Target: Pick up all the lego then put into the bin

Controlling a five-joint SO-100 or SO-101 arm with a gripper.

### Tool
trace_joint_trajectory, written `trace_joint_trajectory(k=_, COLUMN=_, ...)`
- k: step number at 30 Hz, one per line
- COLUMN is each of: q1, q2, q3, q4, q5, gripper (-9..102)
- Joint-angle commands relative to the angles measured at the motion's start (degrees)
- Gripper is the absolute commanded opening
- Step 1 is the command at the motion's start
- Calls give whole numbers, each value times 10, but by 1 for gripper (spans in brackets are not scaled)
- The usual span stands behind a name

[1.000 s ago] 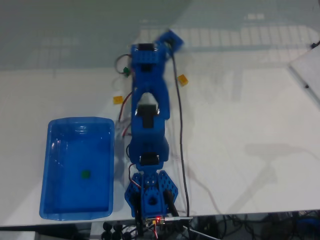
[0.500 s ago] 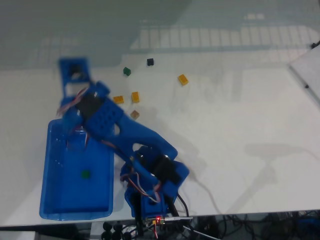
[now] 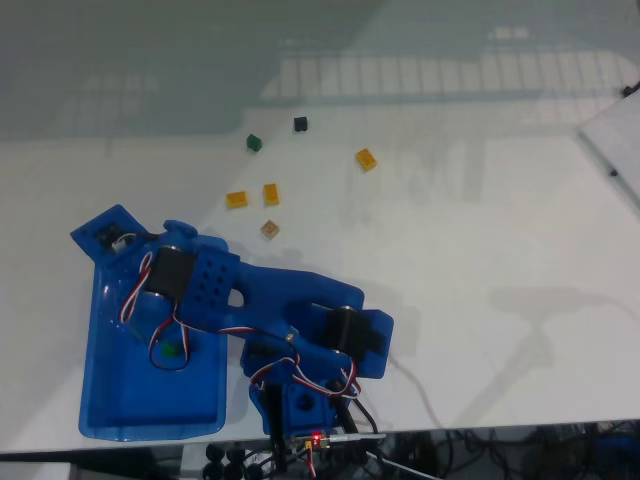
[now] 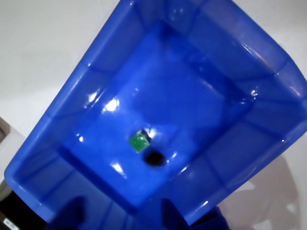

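Now your tool (image 4: 120, 215) hangs over the bin (image 3: 100, 400), apparently released, with 1 green brick (image 4: 139, 141) below it. Swing out low and you could clip the rim, shifting the bin.

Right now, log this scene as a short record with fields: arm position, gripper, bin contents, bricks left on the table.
arm: swung over the blue bin, wrist above its interior
gripper: fingertips blurred at the bottom edge of the wrist view; partly open; whether it is moving cannot be told
bin contents: one green brick and one black brick on the floor, close together
bricks on table: six, namely dark green, black, three yellow-orange, one tan
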Motion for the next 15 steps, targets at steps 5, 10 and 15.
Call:
trace_joint_trajectory(k=5, q1=42, q2=-1, q3=-9, q4=-5, q5=-11, gripper=30)
trace_joint_trajectory(k=10, q1=194, q2=-50, q3=-59, q4=-47, q5=-30, gripper=30)
trace_joint_trajectory(k=15, q1=432, q2=-131, q3=-113, q4=-141, q5=-31, gripper=29)
